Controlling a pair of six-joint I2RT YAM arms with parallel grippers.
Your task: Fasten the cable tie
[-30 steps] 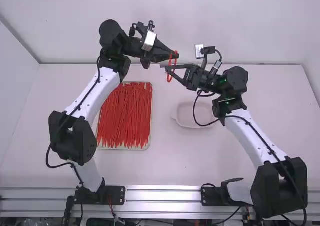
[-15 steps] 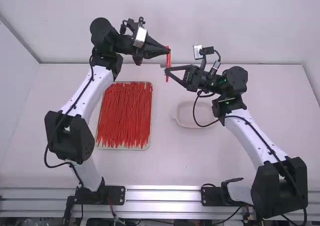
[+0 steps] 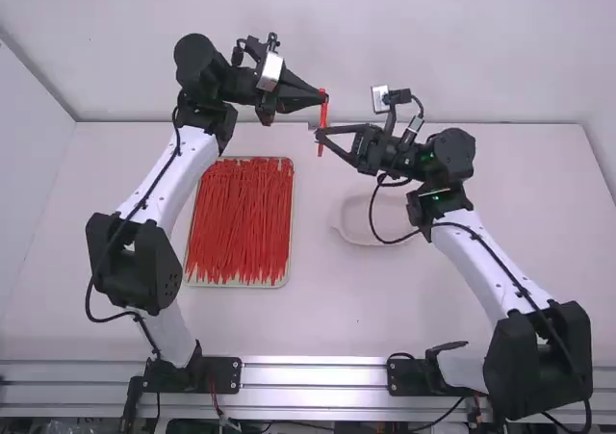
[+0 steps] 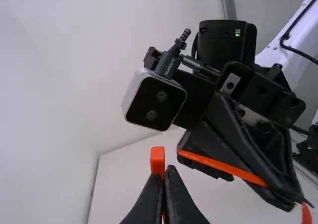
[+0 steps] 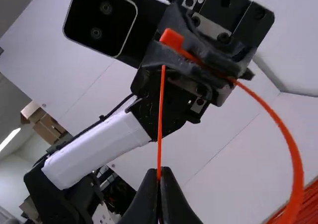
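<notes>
Both grippers hold one red cable tie [image 3: 322, 118] in the air above the far middle of the table. My left gripper [image 3: 321, 100] is shut on the tie near its square head [image 4: 157, 158], which sticks up from the fingertips. My right gripper [image 3: 320, 139] is shut on the thin tail end [image 5: 160, 134] just below. Between the two grips the tie bends in a wide loop [image 5: 285, 134]. The two grippers face each other, tips almost touching.
A tray [image 3: 241, 222] heaped with many loose red cable ties lies on the table at the left of the middle. A shallow white dish [image 3: 371, 222] sits under the right arm. The white back wall is close behind the grippers.
The left gripper has drawn back to the left with the tie's head; the right gripper followed slightly. The tie, a small loop a second ago, is still bent in a loop between the grippers.
</notes>
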